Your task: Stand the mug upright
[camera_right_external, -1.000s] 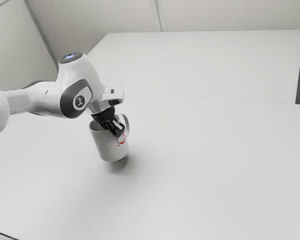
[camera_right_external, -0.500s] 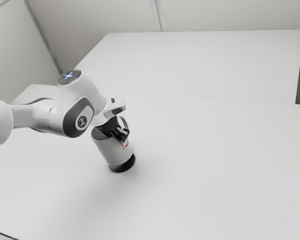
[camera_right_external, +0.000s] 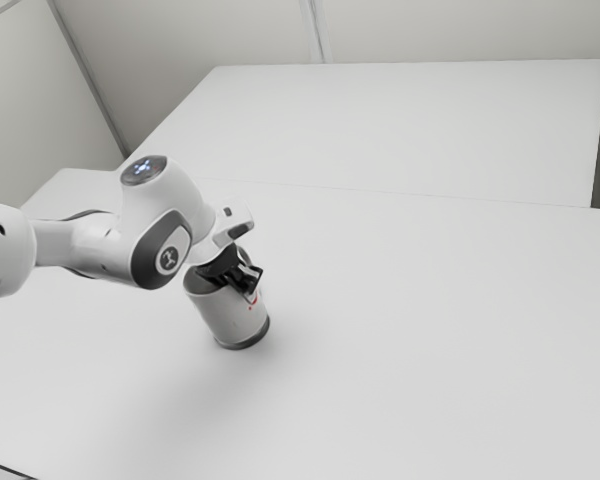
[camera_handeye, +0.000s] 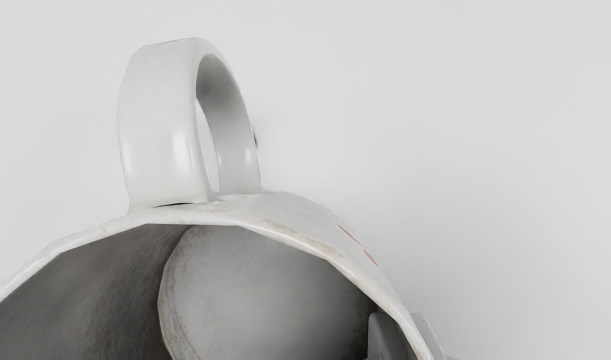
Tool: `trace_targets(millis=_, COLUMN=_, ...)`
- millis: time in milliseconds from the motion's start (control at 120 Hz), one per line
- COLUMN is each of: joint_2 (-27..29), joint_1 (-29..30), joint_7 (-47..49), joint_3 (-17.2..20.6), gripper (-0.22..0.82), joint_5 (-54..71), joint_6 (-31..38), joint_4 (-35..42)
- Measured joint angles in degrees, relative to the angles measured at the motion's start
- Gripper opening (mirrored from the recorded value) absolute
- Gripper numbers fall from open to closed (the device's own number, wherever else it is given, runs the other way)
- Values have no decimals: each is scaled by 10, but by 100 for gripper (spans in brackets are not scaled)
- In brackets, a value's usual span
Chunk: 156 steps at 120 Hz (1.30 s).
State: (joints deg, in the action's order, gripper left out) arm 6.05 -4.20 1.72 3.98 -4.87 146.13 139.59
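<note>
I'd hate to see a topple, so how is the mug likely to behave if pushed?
The mug looks rigid, so it probably won't flex. With the gripper pinching its wall, it may pivot rather than roll away. Its glossy handle hints at a slippery surface.

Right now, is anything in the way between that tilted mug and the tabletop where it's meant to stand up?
Nothing visible stands in the way. The end effector grips the mug with one finger inside and one outside, and the mug's tilted base faces the table directly. Whether they touch, I can't tell.
</note>
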Motion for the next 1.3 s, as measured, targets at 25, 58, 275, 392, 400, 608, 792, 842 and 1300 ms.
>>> trace_targets(millis=25, joint_2=-1, joint_1=0, joint_7=2, joint_3=0, gripper=-18, joint_5=0, joint_6=0, joint_4=0)
trace_targets(millis=58, joint_2=-4, joint_1=0, joint_7=5, joint_3=0, gripper=-18, joint_5=0, joint_6=1, joint_4=0)
trace_targets(millis=275, joint_2=-12, joint_1=0, joint_7=17, joint_3=0, gripper=-14, joint_5=0, joint_6=2, joint_4=-1)
trace_targets(millis=392, joint_2=-11, joint_1=-1, joint_7=19, joint_3=1, gripper=7, joint_5=-2, joint_6=2, joint_4=-1)
trace_targets(millis=400, joint_2=-11, joint_1=-1, joint_7=19, joint_3=1, gripper=8, joint_5=-2, joint_6=2, joint_4=-1)
trace_targets(millis=608, joint_2=9, joint_1=-2, joint_7=22, joint_3=3, gripper=38, joint_5=-4, joint_6=-3, joint_4=-6)
trace_targets(millis=792, joint_2=22, joint_1=2, joint_7=22, joint_3=2, gripper=50, joint_5=-8, joint_6=-47, joint_4=-44)
trace_targets(millis=842, joint_2=23, joint_1=3, joint_7=22, joint_3=2, gripper=52, joint_5=-8, joint_6=-70, joint_4=-65)
trace_targets(millis=1300, joint_2=-6, joint_1=19, joint_7=22, joint_3=2, gripper=58, joint_5=-10, joint_6=-313, joint_4=-254)
